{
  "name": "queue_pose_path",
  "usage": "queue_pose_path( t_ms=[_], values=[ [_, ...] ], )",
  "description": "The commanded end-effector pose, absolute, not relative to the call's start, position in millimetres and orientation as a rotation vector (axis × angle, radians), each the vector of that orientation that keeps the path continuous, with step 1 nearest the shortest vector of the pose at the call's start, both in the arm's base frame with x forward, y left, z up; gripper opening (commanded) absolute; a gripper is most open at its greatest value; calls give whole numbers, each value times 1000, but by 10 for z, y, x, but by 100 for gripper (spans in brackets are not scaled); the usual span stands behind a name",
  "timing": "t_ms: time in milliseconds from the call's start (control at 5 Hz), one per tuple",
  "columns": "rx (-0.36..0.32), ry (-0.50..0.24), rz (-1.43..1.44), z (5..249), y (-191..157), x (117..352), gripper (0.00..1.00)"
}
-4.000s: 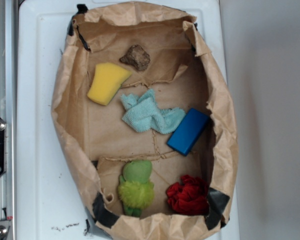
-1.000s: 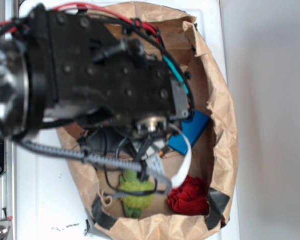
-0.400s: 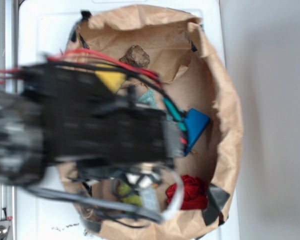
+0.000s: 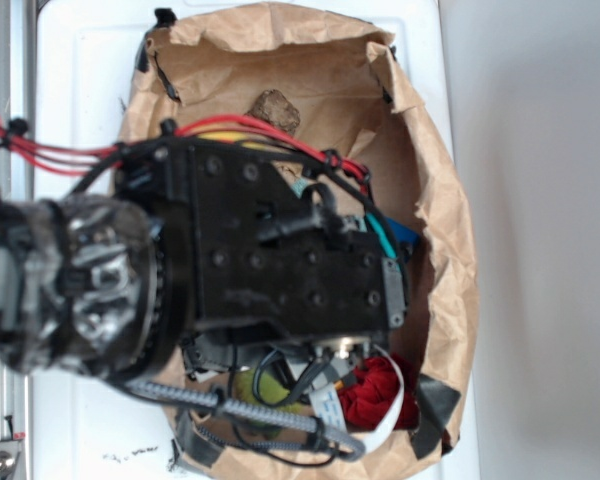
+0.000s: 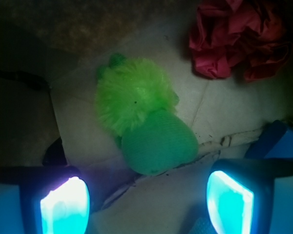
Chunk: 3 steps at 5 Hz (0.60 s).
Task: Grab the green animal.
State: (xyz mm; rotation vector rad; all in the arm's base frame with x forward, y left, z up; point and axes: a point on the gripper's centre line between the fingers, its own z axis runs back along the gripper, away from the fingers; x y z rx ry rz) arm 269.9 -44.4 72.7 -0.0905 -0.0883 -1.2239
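The gripper is hanging spread wide and gripping nothing, its two glowing blue fingers straddling empty paper, and the green animal is lying just beyond them, its round head pointing back toward the gap. That lineup looks deliberate: to my eye the jaws are being squared up either side of the head before any descent. The animal's body is a fuzzy lime puff, the head smoother, darker, almost mesh-skinned, with a small green foot poking out on the far side. Up and to the right of the animal, apart from it, a red velvety lump is sitting crumpled in deep folds. From the exterior view the black arm is covering most of the brown paper bag, whose creased walls are penning everything in; only a sliver of green is showing beneath the cables, beside the red lump.
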Motion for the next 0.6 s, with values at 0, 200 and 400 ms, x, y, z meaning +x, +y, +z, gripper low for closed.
queue_pose_path(
  t_ms=[0,200,400],
  values=[
    [-61,-159,-1246,779,-232,2761,100],
    [-63,-160,-1284,594,-282,2792,100],
    [-75,-181,-1294,538,-405,2876,100]
  ],
)
